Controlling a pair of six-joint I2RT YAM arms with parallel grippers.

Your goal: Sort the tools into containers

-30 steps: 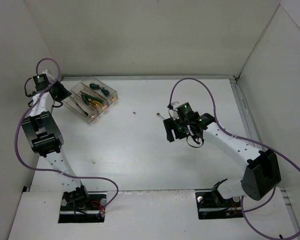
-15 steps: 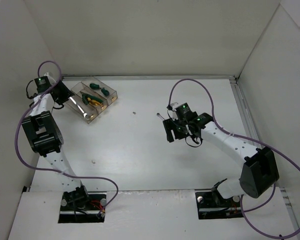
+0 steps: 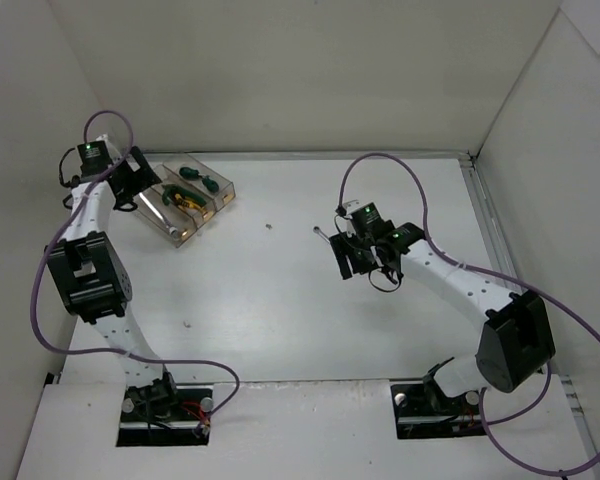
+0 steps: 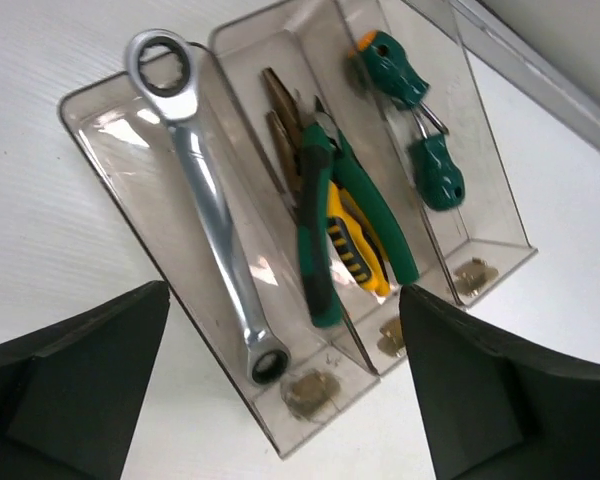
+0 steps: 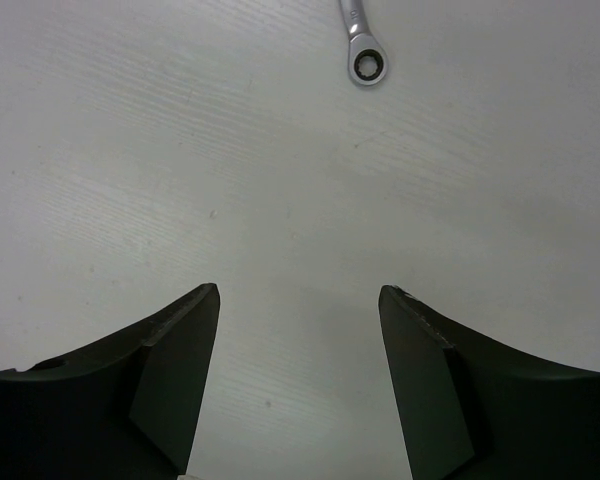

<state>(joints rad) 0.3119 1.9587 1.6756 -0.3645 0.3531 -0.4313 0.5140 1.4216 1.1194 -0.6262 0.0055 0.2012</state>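
One white bench (image 3: 280, 320) carries it all. Three joined containers (image 4: 110, 150) sit far left: wrench (image 4: 215, 215) in the left bin, pliers (image 4: 325, 220) mid, two screwdrivers (image 4: 438, 170) right. Left end effector (image 3: 133, 180) hangs over them, jaws wide, empty. Right end effector (image 5: 298, 292), mid-bench, is also parted and empty; a loose wrench (image 5: 365, 50) lies just beyond it, slightly left. Likely step: fetch it. Centre jaws across the shank, not the ring end, go down to the bench, close firmly.

Robot lab cell: white table (image 3: 280, 300) boxed by plain white walls (image 3: 280, 70).
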